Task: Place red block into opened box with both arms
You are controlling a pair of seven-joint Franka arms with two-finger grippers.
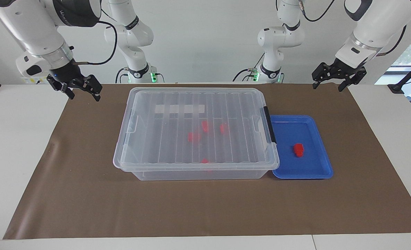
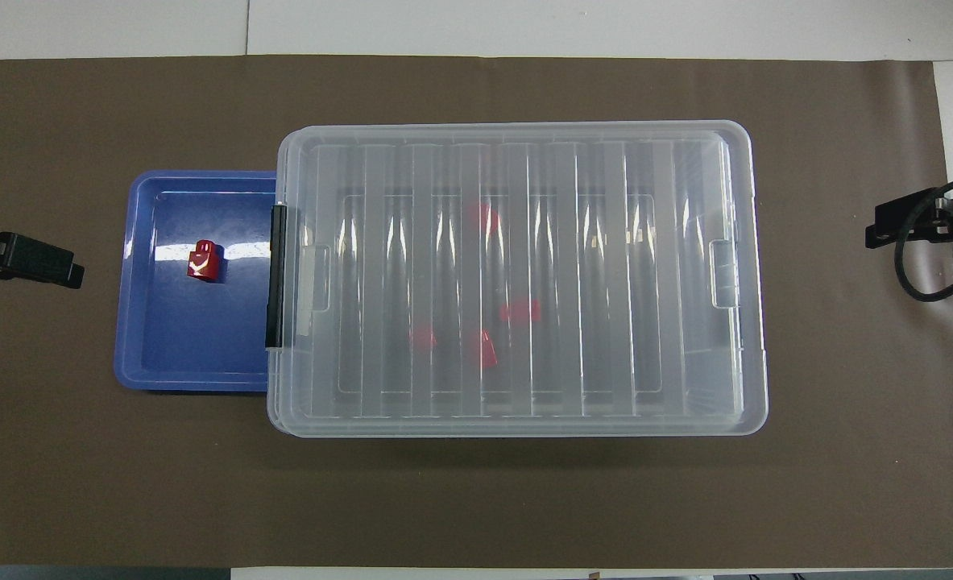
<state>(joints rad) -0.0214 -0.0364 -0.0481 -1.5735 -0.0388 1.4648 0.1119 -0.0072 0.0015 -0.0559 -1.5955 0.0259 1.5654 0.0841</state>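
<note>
One red block [image 1: 298,149] [image 2: 205,262] lies in a shallow blue tray [image 1: 314,172] [image 2: 154,354]. The tray sits beside the box [image 1: 163,173] [image 2: 734,282], toward the left arm's end of the table. The box's ribbed clear lid [image 1: 177,104] rests flat on top of it, with the black clip handle [image 1: 270,125] [image 2: 275,274] at the tray end. Several more red blocks [image 1: 193,136] [image 2: 519,311] show through the lid. My left gripper [image 1: 328,86] [image 2: 65,270] hangs open and empty over the mat's edge by the tray. My right gripper [image 1: 84,97] [image 2: 887,225] hangs open and empty over the mat's edge at the right arm's end.
A brown mat [image 1: 87,194] [image 2: 122,483] covers the middle of the white table [image 1: 17,146]. Both arms wait raised at their own ends. A black cable [image 2: 923,282] loops off the right gripper.
</note>
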